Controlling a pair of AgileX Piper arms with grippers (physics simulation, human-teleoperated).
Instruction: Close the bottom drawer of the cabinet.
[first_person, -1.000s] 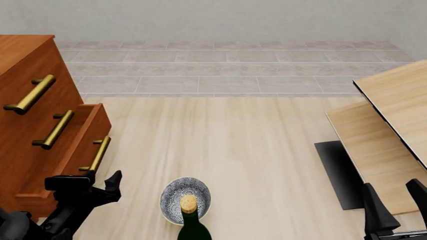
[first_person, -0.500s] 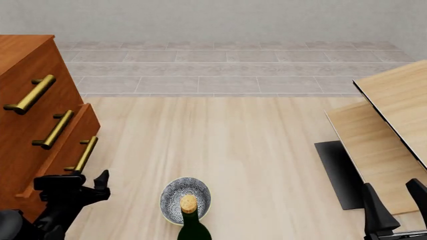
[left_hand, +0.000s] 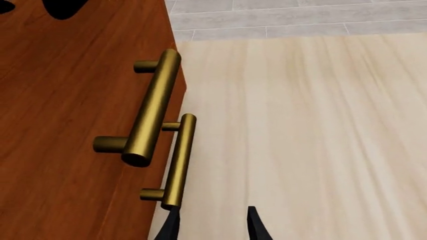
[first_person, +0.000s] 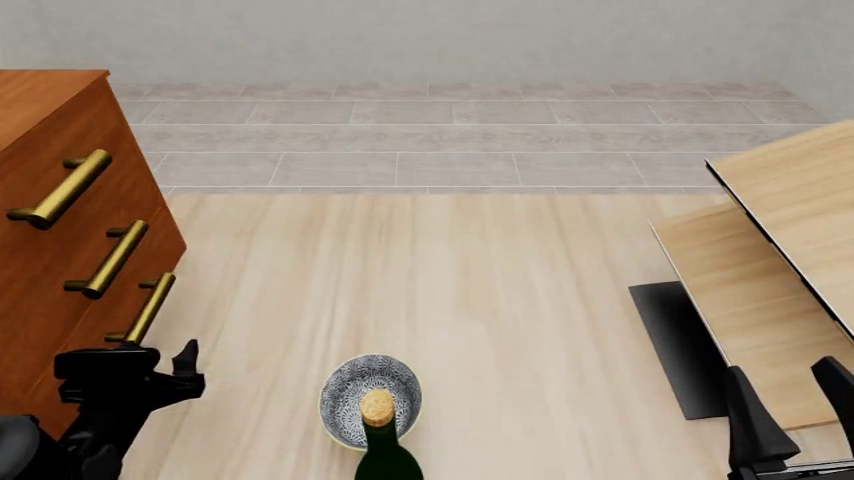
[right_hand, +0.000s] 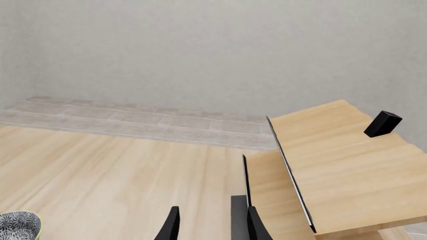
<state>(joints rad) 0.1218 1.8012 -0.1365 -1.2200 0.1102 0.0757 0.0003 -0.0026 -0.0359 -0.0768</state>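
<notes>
- You get even, bright, diffuse light in all three views, with no hot spots on the pale table (first_person: 467, 280).
- Shadows are weak: beyond the left gripper (left_hand: 212, 225), a dark blotch lies on the cabinet (left_hand: 67, 100) front.
- The brass handles (left_hand: 155, 112) just ahead of that claw show soft highlights along their length, not glare.
- Everything is sharp, near and far; no blur or bending at the edges.

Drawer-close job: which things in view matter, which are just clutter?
Job: bottom drawer, its brass handle, cabinet, left gripper.

Lying about: patterned bowl, bottle, light-wood boards, dark mat, idle right gripper.
</notes>
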